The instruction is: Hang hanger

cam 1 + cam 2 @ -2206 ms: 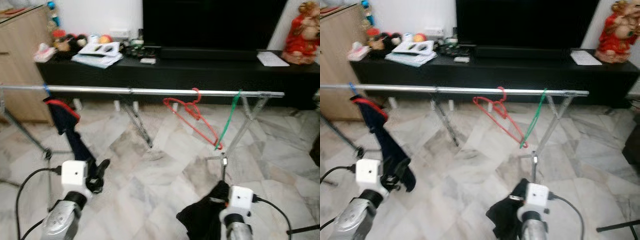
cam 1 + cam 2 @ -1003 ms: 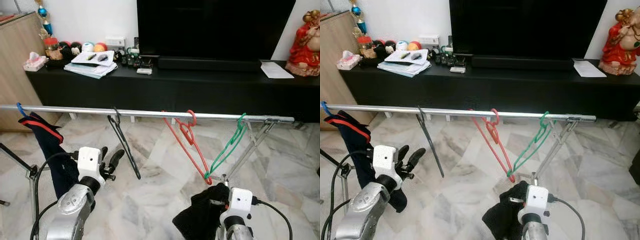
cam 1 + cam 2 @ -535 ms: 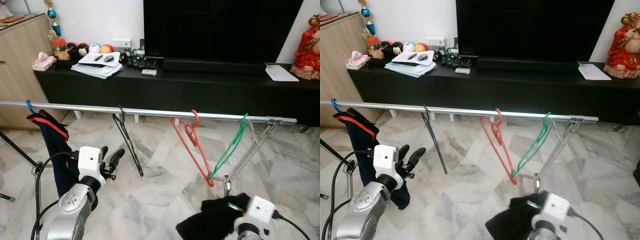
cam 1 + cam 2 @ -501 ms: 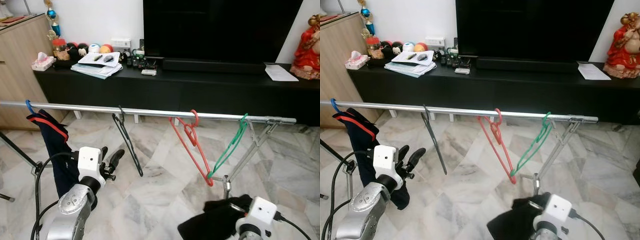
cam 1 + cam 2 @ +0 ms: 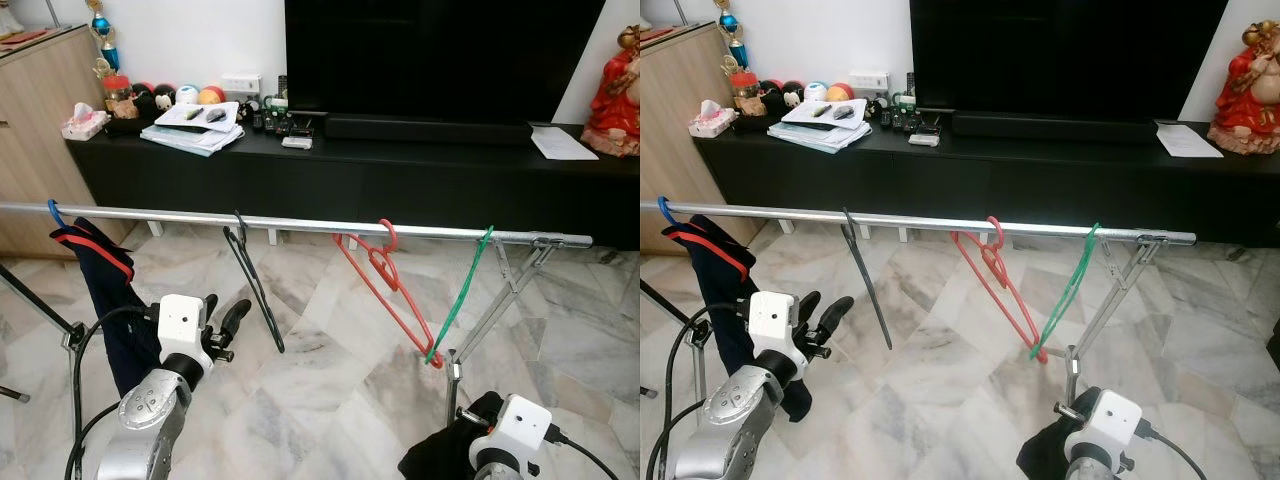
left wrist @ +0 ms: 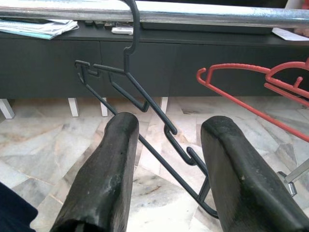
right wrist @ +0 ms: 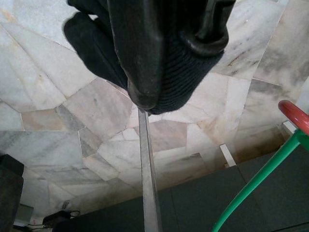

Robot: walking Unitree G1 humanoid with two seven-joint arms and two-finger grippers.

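Black hanger hangs by its hook on the rail, between the dark garment at the rail's left end and the red hanger. It sits tilted, lower bar swung toward me. My left gripper hovers just short of it, fingers spread wide with nothing between them; in the wrist view the hanger's bar runs across the gap but further off, not touching. I judge the hanger was already hanging there and the open spread is a stance ready to take it.

My right gripper sits low near the floor, clamped on a black knit cloth bunched around the fingertips, kept down out of the way of the rail. Green hanger hangs near the right end, just beside the red one, lower tips close or touching; can't tell which.

Hard to see: right fingertips buried in cloth, cloth cut off at frame bottom. Rail stand legs partly hidden. The dark garment's own hanger shows a blue hook, the rest covered.
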